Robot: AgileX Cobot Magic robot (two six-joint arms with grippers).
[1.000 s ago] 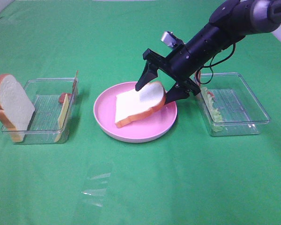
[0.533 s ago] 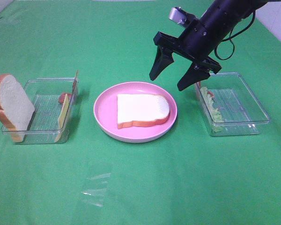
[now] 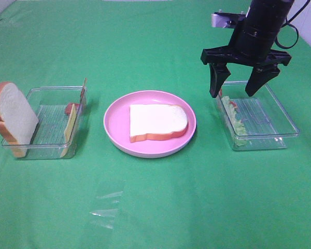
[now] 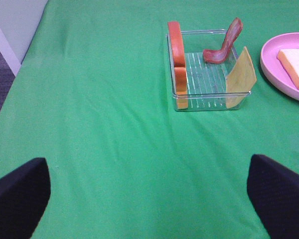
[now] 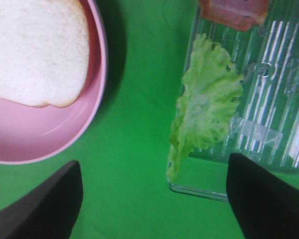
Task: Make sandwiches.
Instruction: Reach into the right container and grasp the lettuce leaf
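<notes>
Sandwich so far: one bread slice (image 3: 158, 122), white face, orange-brown crust, flat on the pink plate (image 3: 114, 129). Nothing is stacked on it. It sits down and off to the side of the right claw (image 3: 233, 93), toward the left arm's side, well apart from the fingers.

Right tray (image 3: 280, 129): pale green lettuce (image 3: 238, 122) lies along the wall nearest the plate, with a reddish piece (image 3: 233, 104) beyond it. In the right wrist view the lettuce (image 5: 204, 109) is below the claw, in the span between the two fingers.

The right claw hangs above the plate-side edge of that tray, fingers pointing down. Jaws spread wide, nothing held, nothing touched.

Left claw (image 4: 149, 199): out of the high view. In its wrist view the jaws are fully apart, empty, over bare green cloth (image 4: 104, 129). Ahead of it is the left tray (image 4: 209, 104): second bread slice (image 4: 177, 50) on edge against one wall, bacon strip (image 4: 222, 50) leaning up and cheese square (image 4: 239, 74) propped on the opposite wall.
</notes>
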